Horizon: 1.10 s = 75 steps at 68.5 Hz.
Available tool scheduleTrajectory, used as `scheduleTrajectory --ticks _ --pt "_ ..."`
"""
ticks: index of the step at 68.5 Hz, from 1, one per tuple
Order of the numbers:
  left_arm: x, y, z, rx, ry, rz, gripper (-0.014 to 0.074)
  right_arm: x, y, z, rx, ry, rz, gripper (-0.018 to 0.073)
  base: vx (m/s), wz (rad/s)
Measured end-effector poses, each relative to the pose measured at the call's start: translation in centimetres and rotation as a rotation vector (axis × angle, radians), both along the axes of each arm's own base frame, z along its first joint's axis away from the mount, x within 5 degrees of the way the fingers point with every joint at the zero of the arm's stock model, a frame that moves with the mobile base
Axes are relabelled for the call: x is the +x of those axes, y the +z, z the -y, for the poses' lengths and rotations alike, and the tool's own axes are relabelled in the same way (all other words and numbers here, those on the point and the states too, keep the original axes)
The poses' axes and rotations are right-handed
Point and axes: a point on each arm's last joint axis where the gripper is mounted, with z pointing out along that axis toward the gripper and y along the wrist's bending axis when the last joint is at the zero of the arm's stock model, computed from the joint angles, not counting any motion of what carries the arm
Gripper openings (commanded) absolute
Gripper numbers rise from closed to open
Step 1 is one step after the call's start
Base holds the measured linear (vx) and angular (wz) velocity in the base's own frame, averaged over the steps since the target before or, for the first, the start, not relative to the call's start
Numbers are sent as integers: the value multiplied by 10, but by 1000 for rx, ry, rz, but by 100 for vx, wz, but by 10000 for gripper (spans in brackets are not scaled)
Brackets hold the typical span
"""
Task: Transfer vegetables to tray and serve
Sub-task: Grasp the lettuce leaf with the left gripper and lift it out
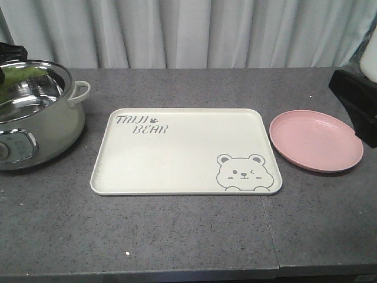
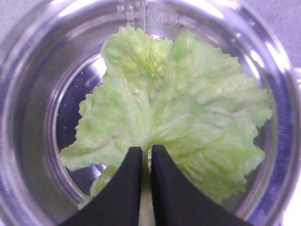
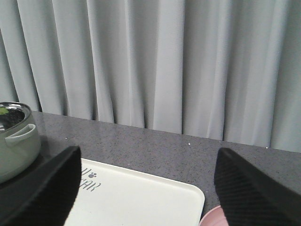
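Front view: the tray (image 1: 177, 171) sits between pot (image 1: 41, 135) and plate (image 1: 315, 141), with open counter (image 1: 177, 236) around it. Left wrist: my left gripper (image 2: 146, 153) is pinched narrow on the stem of the lettuce leaf (image 2: 188, 108), which fans out ahead inside the pot, so I judge the pick underway; next, lift straight over the wall. Right wrist: my right gripper (image 3: 148, 160) gapes wide and empty, tray just below and ahead.

My left gripper (image 2: 146, 155) is pinched on the lettuce leaf (image 2: 178, 117) up around the height of the pot's rim, lifting it out. The pot's handle (image 1: 80, 91) juts toward the tray (image 1: 185, 150) (a gap of counter (image 1: 177, 236) lies between them). Above the tray I see nothing standing. The pink plate (image 1: 316, 140) lies just beside its right rim, and my right gripper (image 3: 148, 162), spread wide, hangs high off to the right. The curtain (image 1: 188, 32) closes off the back.
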Motion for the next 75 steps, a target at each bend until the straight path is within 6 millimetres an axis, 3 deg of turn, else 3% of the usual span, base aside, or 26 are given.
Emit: scheduleTrajectory --ticks 18,28,32,51,65,75 --pt "-31 48 10 -62 -25 149 -7 12 -5 -7 64 73 -78 552 0 0" --pt "-43 67 23 -163 -101 224 -7 36 -7 -19 131 202 -179 552 0 0" --pt "-46 74 36 -253 -189 256 -7 54 5 -28 195 313 -206 552 0 0" --pt "-50 79 90 -331 -422 284 -7 100 24 -47 450 596 -273 552 0 0" --pt "-58 82 135 -335 -564 312 -7 133 12 -52 631 694 -338 552 0 0" --pt "-61 86 157 -347 -614 361 -7 148 0 -52 730 715 -367 552 0 0"
